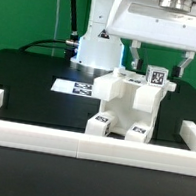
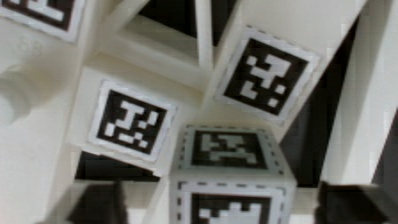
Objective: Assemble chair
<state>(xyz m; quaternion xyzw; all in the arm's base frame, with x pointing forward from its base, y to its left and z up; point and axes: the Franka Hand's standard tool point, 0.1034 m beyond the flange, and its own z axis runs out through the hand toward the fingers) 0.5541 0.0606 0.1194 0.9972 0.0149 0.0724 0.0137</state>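
One chair, tagged top piece standing upright, gripper jaws spread astride it

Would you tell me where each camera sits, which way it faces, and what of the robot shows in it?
Exterior view: off the arm, beyond the low white border wall, facing the chair on the table; the arm's base stands behind it and the gripper hangs above it.
Wrist view: on the wrist, close over the chair's tagged parts; the gripper's two dark finger pads show at the bottom left and right corners.
Shared: the chair's white tagged parts under the gripper.
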